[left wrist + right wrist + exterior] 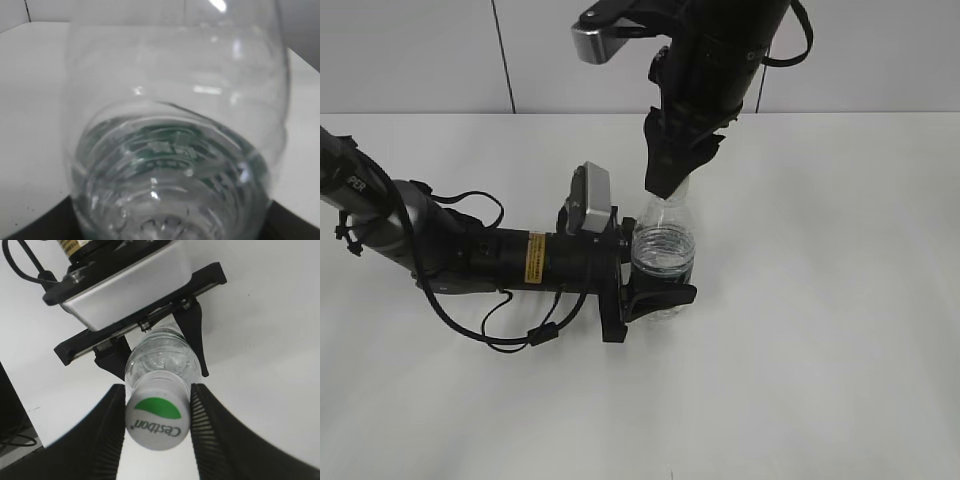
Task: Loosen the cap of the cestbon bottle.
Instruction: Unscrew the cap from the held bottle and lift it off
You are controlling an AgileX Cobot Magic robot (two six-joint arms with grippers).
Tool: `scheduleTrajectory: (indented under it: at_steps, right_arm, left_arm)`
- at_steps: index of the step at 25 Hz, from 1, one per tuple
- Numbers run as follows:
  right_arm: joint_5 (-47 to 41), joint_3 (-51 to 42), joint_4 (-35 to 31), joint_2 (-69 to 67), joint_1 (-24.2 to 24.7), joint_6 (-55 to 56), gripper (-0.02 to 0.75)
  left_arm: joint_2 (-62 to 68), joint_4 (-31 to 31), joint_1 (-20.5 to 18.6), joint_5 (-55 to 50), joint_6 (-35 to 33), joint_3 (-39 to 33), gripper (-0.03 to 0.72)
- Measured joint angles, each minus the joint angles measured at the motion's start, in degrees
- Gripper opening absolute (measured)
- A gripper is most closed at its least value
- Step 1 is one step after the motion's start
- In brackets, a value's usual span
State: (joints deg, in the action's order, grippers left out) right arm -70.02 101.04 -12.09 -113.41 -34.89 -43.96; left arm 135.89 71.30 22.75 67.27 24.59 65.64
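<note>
So the cestbon bottle (663, 250) stands upright mid-desk (820, 350), water partway up inside. Left hand (655, 270) is clamped round its body from the side; right hand (156, 427) pinches the cap (156, 422) from above. Nothing else crowds it besides cables (520, 325).

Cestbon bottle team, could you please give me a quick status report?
Left gripper clamped on bottle body, upright on table. Right gripper closed on cap. Nothing in the way.
</note>
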Motion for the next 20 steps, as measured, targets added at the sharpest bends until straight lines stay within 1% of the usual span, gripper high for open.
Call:
scheduleTrajectory:
  at_steps: [12, 20]
  right_arm:
    - [0.00, -0.01, -0.74, 0.00, 0.00, -16.28, 0.300]
    - [0.00, -0.01, -0.81, 0.06, 0.00, -23.88, 0.300]
  left_arm:
    - [0.00, 0.11, 0.00, -0.04, 0.18, 0.00, 0.410]
    - [0.00, 0.11, 0.00, -0.04, 0.18, 0.00, 0.410]
